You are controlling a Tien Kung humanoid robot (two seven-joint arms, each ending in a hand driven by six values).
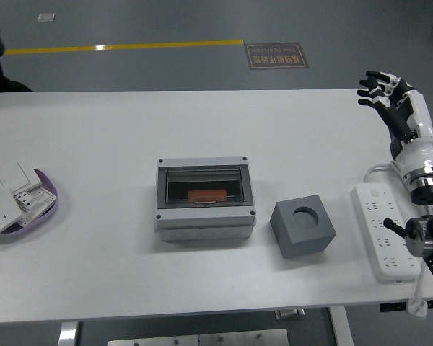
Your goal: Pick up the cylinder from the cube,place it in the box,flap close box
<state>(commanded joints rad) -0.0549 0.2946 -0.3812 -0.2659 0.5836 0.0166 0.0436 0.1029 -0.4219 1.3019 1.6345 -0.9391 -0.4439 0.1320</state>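
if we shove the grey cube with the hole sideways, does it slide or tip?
Probably slides: the grey cube sits flat on the white table, about as wide as tall. Its matte faces suggest some friction, so a low push seems safer. The round hole on top looks empty; weight cannot be judged.
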